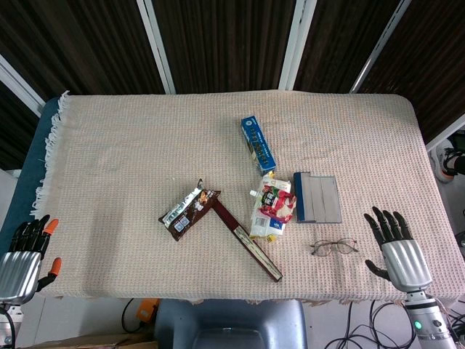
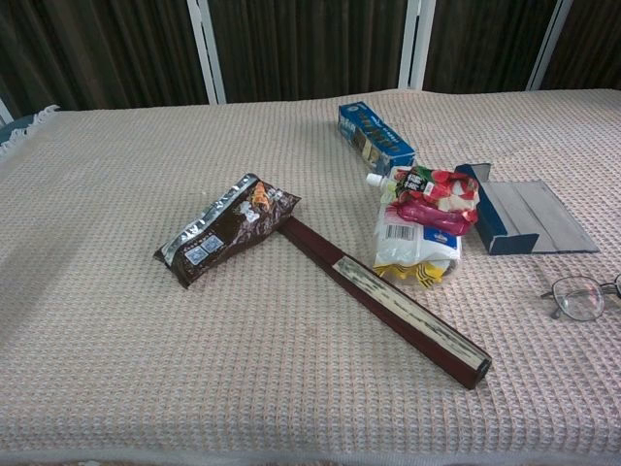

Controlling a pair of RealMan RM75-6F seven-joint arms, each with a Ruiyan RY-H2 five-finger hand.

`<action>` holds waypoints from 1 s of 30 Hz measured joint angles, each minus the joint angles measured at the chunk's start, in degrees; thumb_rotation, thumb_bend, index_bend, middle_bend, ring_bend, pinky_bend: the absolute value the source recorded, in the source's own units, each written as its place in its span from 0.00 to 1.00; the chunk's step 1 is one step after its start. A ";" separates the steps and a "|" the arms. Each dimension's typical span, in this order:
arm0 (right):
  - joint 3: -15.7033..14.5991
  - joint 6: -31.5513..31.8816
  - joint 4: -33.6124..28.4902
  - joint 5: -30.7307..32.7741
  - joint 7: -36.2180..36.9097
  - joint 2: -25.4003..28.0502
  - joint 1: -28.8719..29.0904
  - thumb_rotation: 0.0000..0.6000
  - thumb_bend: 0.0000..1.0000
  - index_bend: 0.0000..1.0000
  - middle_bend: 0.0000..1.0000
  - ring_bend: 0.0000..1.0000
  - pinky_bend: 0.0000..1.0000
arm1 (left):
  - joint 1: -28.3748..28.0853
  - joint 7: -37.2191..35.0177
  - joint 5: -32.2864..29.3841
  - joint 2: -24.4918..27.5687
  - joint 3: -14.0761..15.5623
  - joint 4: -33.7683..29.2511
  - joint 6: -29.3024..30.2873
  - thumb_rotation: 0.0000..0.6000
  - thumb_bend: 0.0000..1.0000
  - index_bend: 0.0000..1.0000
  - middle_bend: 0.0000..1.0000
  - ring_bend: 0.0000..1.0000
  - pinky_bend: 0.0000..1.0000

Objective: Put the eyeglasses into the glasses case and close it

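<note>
The thin-framed eyeglasses lie flat on the cloth near the table's front right. Just behind them the blue-grey glasses case lies unfolded and flat. My right hand hovers at the front right edge, to the right of the eyeglasses, fingers spread and holding nothing. My left hand sits off the front left corner, far from both objects, fingers apart and empty. Neither hand shows in the chest view.
A white and red spout pouch lies against the case's left side. A long dark-red folded fan, a brown snack packet and a blue box lie around the table's middle. The beige woven cloth covers the table.
</note>
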 measured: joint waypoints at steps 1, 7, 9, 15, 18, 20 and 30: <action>0.01 -0.09 0.00 0.04 0.00 0.00 0.03 1.00 0.29 0.21 0.00 0.00 0.00 | 0.00 0.03 0.01 -0.03 0.01 0.01 0.00 1.00 0.41 0.00 0.00 0.00 0.00; 0.08 -1.05 0.37 0.37 -0.33 -0.59 0.48 1.00 0.29 0.24 0.00 0.00 0.00 | -0.18 -0.24 0.05 0.09 0.03 -0.03 -0.34 1.00 0.41 0.00 0.00 0.00 0.00; 0.16 -2.03 0.92 0.47 -0.23 -1.23 1.06 1.00 0.29 0.28 0.00 0.00 0.00 | -0.15 -0.62 0.24 0.20 0.08 0.00 -0.20 1.00 0.41 0.00 0.00 0.00 0.00; 0.73 -8.60 3.16 1.77 0.08 -3.76 4.54 1.00 0.36 0.48 0.01 0.00 0.00 | 0.00 -1.96 0.47 0.61 0.18 0.44 0.08 1.00 0.41 0.00 0.00 0.00 0.00; 1.39 -12.93 4.56 3.10 -0.96 -5.70 7.22 1.00 0.42 0.55 0.04 0.00 0.00 | 0.16 -2.37 0.88 0.70 0.31 0.67 0.47 1.00 0.41 0.00 0.00 0.00 0.00; 1.88 -14.94 5.58 4.20 -2.17 -7.20 8.80 1.00 0.43 0.57 0.05 0.00 0.00 | 0.31 -2.65 1.12 0.79 0.43 0.75 0.76 1.00 0.41 0.00 0.00 0.00 0.00; 2.55 -20.60 9.58 9.44 -6.08 -10.45 11.96 1.00 0.48 0.61 0.06 0.00 0.00 | 0.99 -3.66 1.80 1.20 0.83 0.90 1.78 1.00 0.41 0.00 0.00 0.00 0.00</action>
